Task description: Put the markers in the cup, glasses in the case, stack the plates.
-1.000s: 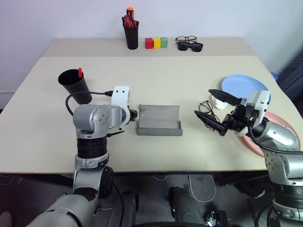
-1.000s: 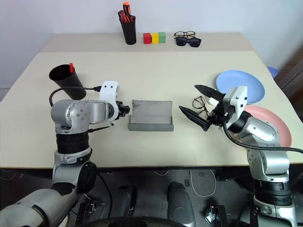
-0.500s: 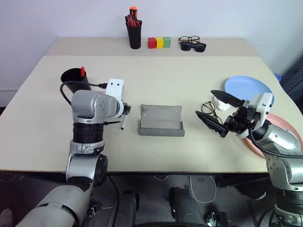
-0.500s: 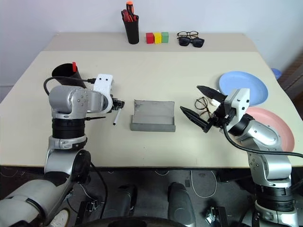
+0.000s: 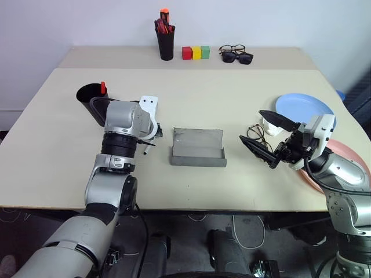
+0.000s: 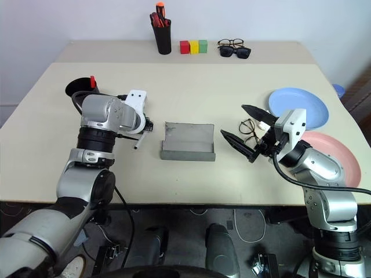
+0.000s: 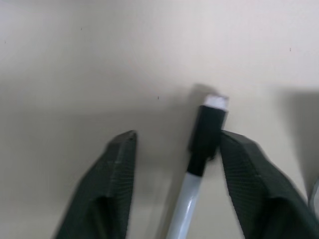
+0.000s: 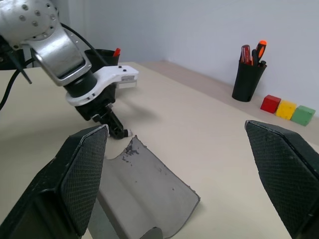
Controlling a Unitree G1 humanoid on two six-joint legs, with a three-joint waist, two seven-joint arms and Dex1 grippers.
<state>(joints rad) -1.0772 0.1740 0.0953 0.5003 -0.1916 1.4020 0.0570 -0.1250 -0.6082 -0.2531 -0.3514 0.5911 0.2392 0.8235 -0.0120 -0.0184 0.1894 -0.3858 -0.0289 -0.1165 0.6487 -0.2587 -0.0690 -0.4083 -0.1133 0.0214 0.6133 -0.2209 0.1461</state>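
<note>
I have the left gripper (image 7: 174,189) pointed down at the table (image 5: 191,98), just left of the grey case (image 5: 197,147). In the left wrist view its two fingers stand apart on either side of the black-capped white marker (image 7: 202,149), which lies on the tabletop; one finger (image 7: 249,179) is at the cap – touching it, I think, though the blur keeps me from being sure – and the other is clear of the pen. From the head camera I see that marker (image 6: 139,141) as a thin white stick under the wrist.

Behind the left arm stands the black cup (image 5: 90,95), with the red-capped marker (image 5: 103,87) poking out of it.

The case lies open in the middle of the table. To its right my right gripper (image 5: 268,138) hangs above the surface with its fingers spread wide, holding nothing. The wire-frame glasses (image 5: 254,132) rest on the table just behind it. Farther right sit the light blue plate (image 5: 304,107) and, nearer me, the salmon pink plate (image 6: 336,152) – side by side, not stacked, the arm crossing the pink one.

Along the far edge I see a pen holder (image 5: 167,46) with red-orange pens, three coloured blocks (image 5: 196,53), and two more pairs of spectacles (image 5: 235,53).
</note>
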